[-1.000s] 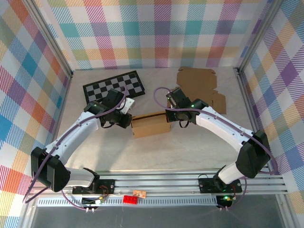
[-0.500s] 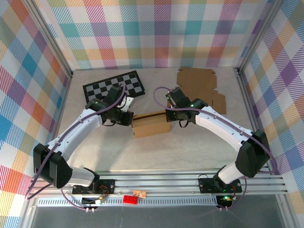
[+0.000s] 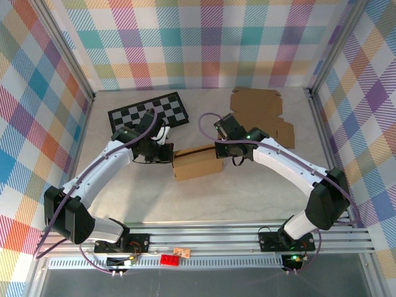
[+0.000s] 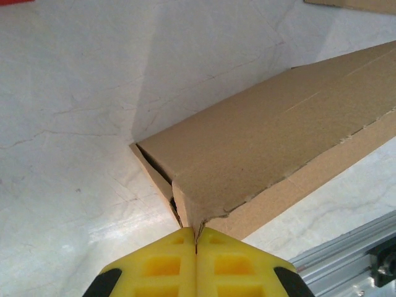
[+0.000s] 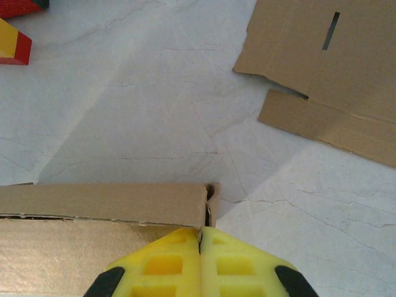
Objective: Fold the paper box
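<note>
Since a second ago my left arm has turned its wrist and kept the left pincer [image 4: 197,235] against the left end of the box [image 3: 197,163], which sits where it did, mid-frame on the table [image 3: 204,198]. Both pincers are closed, fingers pinching the box's thin cardboard edges. The left one pinches the box's near corner, and the right pincer [image 5: 200,234] pinches its right end wall. As I judge it, most of the folding is done: the box stands as a low block with its lid not yet fully closed. What seems left is closing the lid and seating the ends. From my left wrist I see a dark gap at the corner where an end panel sits loose, and from above a thin slit runs along the lid's far edge. A flat sheet [image 3: 260,114] lies unfolded at upper right.
</note>
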Motion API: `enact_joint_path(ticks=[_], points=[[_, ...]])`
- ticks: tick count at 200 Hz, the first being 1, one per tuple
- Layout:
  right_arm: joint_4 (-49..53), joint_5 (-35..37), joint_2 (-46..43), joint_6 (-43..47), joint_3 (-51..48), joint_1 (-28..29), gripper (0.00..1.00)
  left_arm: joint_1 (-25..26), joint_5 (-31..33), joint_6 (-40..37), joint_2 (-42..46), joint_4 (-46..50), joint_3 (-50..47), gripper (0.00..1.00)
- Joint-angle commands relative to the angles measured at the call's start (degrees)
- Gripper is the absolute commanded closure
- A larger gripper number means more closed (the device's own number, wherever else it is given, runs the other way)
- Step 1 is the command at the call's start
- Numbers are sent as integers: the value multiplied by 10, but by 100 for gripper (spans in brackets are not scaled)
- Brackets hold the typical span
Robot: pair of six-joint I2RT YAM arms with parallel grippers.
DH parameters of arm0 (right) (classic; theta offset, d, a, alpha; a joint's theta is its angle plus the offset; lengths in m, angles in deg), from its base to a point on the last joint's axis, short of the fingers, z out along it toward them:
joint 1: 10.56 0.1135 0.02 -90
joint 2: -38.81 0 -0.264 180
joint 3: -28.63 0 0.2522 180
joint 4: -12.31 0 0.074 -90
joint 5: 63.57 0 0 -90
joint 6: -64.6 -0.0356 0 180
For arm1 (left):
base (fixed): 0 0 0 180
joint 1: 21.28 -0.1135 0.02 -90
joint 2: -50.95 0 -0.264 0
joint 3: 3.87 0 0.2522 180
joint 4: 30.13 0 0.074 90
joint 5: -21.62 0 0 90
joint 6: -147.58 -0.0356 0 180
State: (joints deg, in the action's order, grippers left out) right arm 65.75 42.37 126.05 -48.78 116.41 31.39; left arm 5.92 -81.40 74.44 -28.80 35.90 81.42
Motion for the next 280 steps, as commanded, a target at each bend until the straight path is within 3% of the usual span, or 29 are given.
enact_joint_path(ticks=[1, 96, 280], points=[[37, -11, 16, -7, 2, 8, 100, -3, -32, 43, -17, 22, 20, 100], [37, -7, 17, -10, 2, 9, 100, -3, -34, 60, -14, 29, 8, 100], [-34, 10, -19, 32, -79, 10, 100, 9, -13, 35, 36, -49, -115, 100]])
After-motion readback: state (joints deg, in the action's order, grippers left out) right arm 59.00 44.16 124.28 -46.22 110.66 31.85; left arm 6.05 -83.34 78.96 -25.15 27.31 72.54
